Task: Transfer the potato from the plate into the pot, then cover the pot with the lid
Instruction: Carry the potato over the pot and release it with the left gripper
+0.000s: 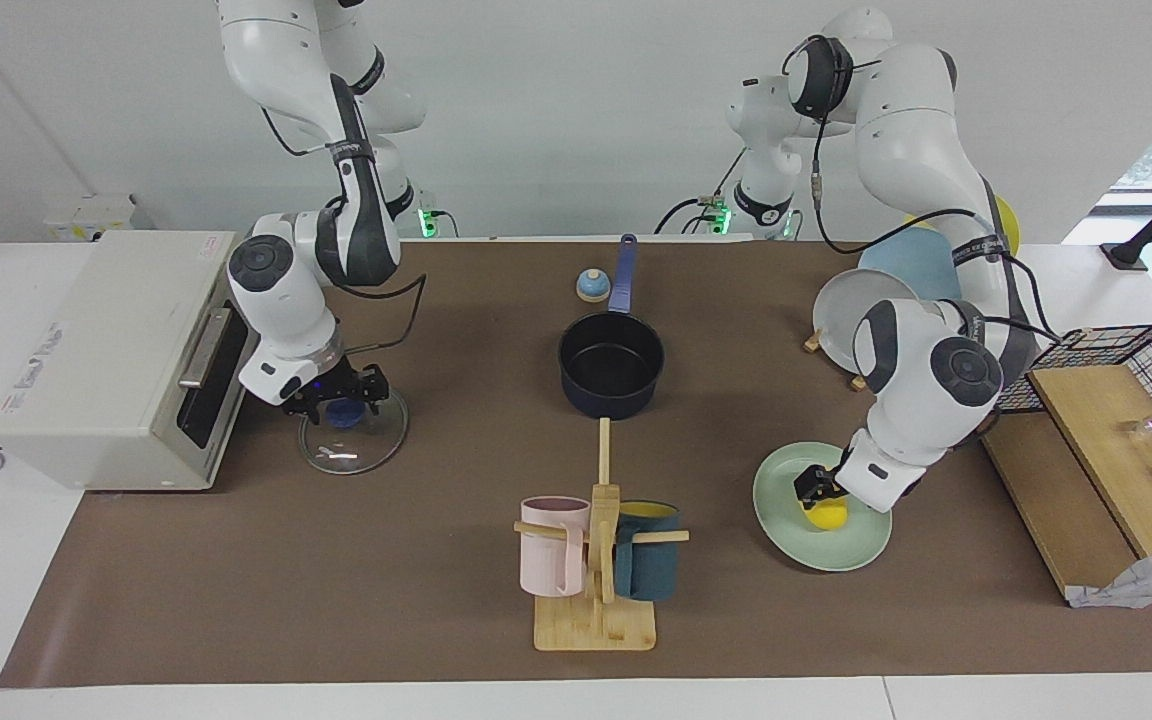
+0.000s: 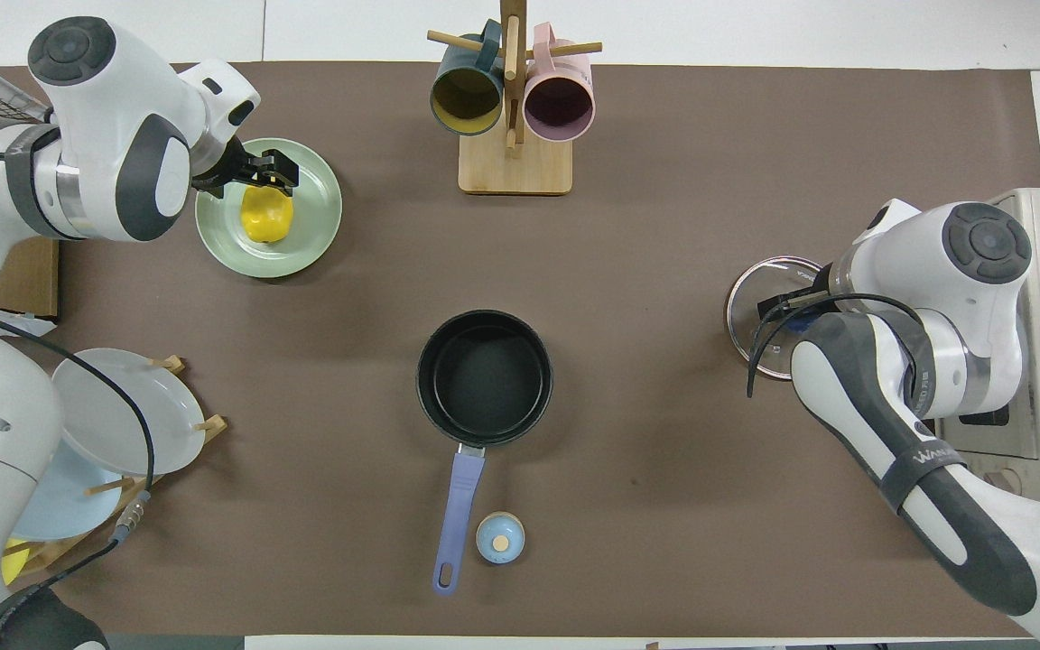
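left gripper [image 1: 818, 492] is sitting on the potato [image 1: 829, 514] on the plate [image 1: 786, 530], fingers apart; right gripper [image 1: 339, 399] is straddling the lid [image 1: 356, 445] knob, fingers apart.

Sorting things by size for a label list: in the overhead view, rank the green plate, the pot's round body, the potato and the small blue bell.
1. plate
2. pot, only slightly smaller
3. potato
4. bell, close to the potato
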